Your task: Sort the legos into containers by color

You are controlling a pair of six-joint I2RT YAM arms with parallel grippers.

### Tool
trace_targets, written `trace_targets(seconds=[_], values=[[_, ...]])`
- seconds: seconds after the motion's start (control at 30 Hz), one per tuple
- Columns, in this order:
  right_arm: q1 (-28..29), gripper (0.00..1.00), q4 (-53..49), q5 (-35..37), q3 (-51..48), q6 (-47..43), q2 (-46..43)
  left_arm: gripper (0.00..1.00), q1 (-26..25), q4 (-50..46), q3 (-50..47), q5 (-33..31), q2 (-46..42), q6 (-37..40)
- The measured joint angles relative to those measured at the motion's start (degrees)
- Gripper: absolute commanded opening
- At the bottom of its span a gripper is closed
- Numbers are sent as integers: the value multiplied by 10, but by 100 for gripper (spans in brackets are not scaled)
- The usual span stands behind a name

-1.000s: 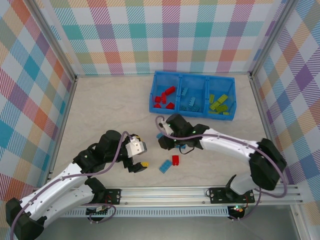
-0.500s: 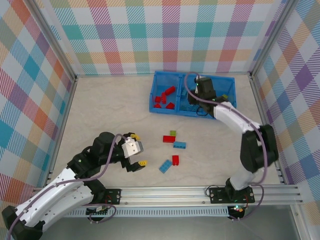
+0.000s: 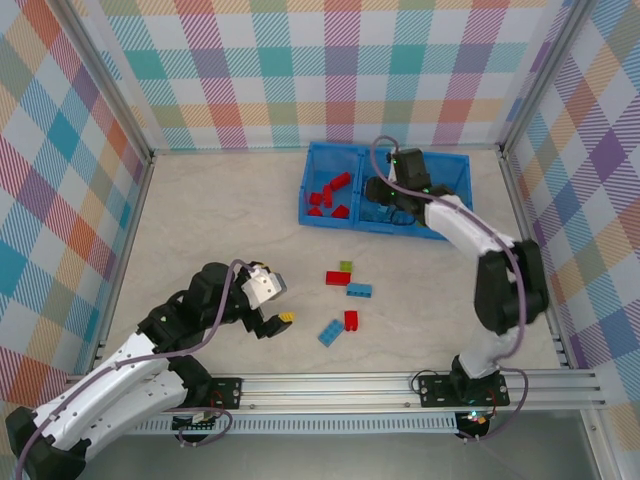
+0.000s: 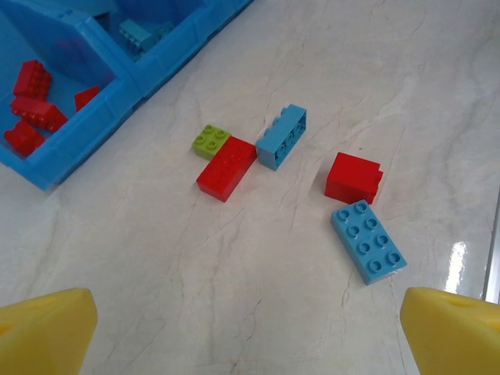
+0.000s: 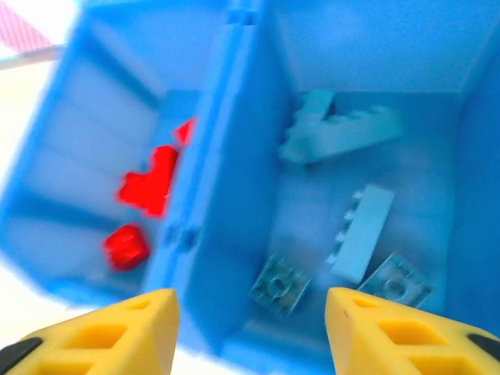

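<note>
Legos (image 3: 338, 278) are split between loose ones and binned ones. Five small studded bricks sit loose around the middle of the table (image 3: 200, 220), a bit toward its near edge. There's a lime square one (image 4: 211, 141) touching the end of a red brick (image 4: 226, 168), with a light blue brick (image 4: 281, 137) just beside that red one. Nearby is a chunkier red block (image 4: 353, 177) with no studs showing on top, and a flat light blue eight-stud brick (image 4: 367, 241) sits right next to it. All of it is glossy plastic in solid colors.

The rest are in the bright blue bin tray (image 3: 306, 185), which sits by the far edge of the table, right of center. Its left compartment (image 5: 86, 141) has only red pieces (image 3: 325, 195). The middle compartment (image 5: 367, 70) holds about four pale blue pieces (image 5: 361, 233), a couple of them lying on their sides, though they're pretty blurry in the right wrist view.

The right gripper (image 5: 250, 328) hangs right over the middle compartment. Its yellow fingers (image 5: 117, 328) are spread apart with nothing between them. The left gripper (image 4: 250, 332) sits well above the table toward the near edge, just left of the loose bunch, with its jaws wide apart and empty too.
</note>
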Motion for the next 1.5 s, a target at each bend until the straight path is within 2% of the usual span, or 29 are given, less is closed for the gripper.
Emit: trace_targets(seconds=[0.17,0.3,0.47,0.6,0.7,0.87,1.07,1.17,1.4,1.5], values=[[20,58,11,-116,-125,19,-172,100,7,2,17,-42,31,-62],[64,63,-30,-177,-174,17,-245,100,22,-7,75,-66,96,-145],[107,70,-104,-225,-214,6,-305,100,23,24,137,-17,186,-214],[110,78,-134,-232,-269,14,-380,100,21,87,140,10,288,-213],[110,84,-141,-242,-300,23,-422,100,20,151,130,18,370,-162],[110,99,-155,-259,-314,30,-441,100,17,200,133,53,478,-14],[110,100,-158,-264,-317,29,-447,100,17,186,193,84,573,165],[110,100,-158,-264,-318,29,-447,100,17,157,236,92,598,228],[110,100,-157,-259,-339,29,-453,99,17,50,330,104,656,314],[110,100,-157,-257,-342,28,-452,94,17,19,346,102,684,327]])
